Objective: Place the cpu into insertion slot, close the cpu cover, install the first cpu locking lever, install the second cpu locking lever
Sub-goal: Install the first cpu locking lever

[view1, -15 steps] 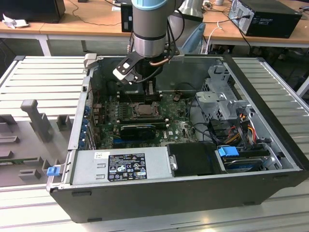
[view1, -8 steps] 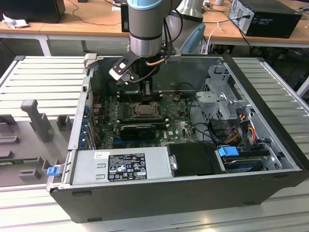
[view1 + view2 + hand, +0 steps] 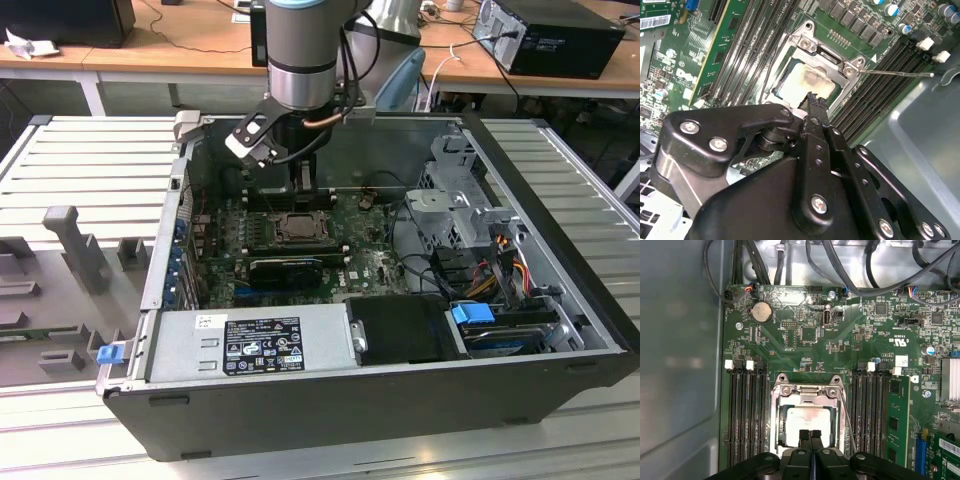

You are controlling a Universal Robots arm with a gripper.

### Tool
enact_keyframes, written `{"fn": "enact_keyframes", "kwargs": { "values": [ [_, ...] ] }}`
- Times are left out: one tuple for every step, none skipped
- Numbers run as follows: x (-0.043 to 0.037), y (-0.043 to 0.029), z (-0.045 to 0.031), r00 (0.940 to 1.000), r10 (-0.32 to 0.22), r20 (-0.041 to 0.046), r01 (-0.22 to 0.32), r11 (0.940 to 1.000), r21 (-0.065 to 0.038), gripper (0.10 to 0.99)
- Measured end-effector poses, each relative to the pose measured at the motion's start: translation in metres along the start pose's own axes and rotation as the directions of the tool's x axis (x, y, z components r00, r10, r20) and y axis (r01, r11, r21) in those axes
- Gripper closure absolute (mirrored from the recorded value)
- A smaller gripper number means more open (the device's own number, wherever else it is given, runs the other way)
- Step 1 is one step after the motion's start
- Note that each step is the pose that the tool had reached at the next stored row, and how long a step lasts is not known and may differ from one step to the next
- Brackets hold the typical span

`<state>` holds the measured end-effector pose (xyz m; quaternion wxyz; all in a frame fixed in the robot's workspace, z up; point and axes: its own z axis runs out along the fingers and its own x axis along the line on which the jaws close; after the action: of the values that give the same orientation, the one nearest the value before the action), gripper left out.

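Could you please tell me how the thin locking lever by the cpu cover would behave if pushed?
The locking lever is a long thin metal rod, so it is probably springy and light. Its smooth round surface looks slippery; a push could slip off it.

Your arm (image 3: 300,60) is a grey metal cylinder with a pale blue cap at the joint above it, and you can see a black cable (image 3: 349,55) looping down its side. A white and silver block (image 3: 250,142) sits on a black bracket at the wrist. Your gripper (image 3: 815,100) is matte black, built of rounded linked plates pinned with bright silver screws (image 3: 819,202). Its two slim fingers (image 3: 804,437) end in ribbed tips.
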<state>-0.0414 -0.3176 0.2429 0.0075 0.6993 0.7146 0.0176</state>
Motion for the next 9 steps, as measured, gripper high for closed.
{"fn": "enact_keyframes", "kwargs": {
  "values": [
    [0.0, 0.0, -0.0008, 1.0, 0.0, 0.0, 0.0, 1.0, 0.0, 0.98],
    [0.0, 0.0, -0.0016, 1.0, 0.0, 0.0, 0.0, 1.0, 0.0, 0.98],
    [0.0, 0.0001, -0.0022, 1.0, 0.0, 0.0, 0.0, 1.0, 0.0, 0.98],
    [0.0, 0.0001, -0.0028, 1.0, 0.0, 0.0, 0.0, 1.0, 0.0, 0.98],
    [0.0001, 0.0001, -0.0036, 1.0, 0.0, 0.0, 0.0, 1.0, 0.0, 0.98],
    [0.0001, 0.0002, -0.0043, 1.0, 0.0, 0.0, 0.0, 1.0, 0.0, 0.98],
    [0.0001, 0.0002, -0.0048, 1.0, 0.0, 0.0, 0.0, 1.0, 0.0, 0.98],
    [0.0001, 0.0002, -0.0056, 1.0, 0.0, 0.0, 0.0, 1.0, 0.0, 0.98],
    [0.0001, 0.0002, -0.0069, 1.0, 0.0, 0.0001, 0.0, 1.0, 0.0, 0.98]
  ]
}}
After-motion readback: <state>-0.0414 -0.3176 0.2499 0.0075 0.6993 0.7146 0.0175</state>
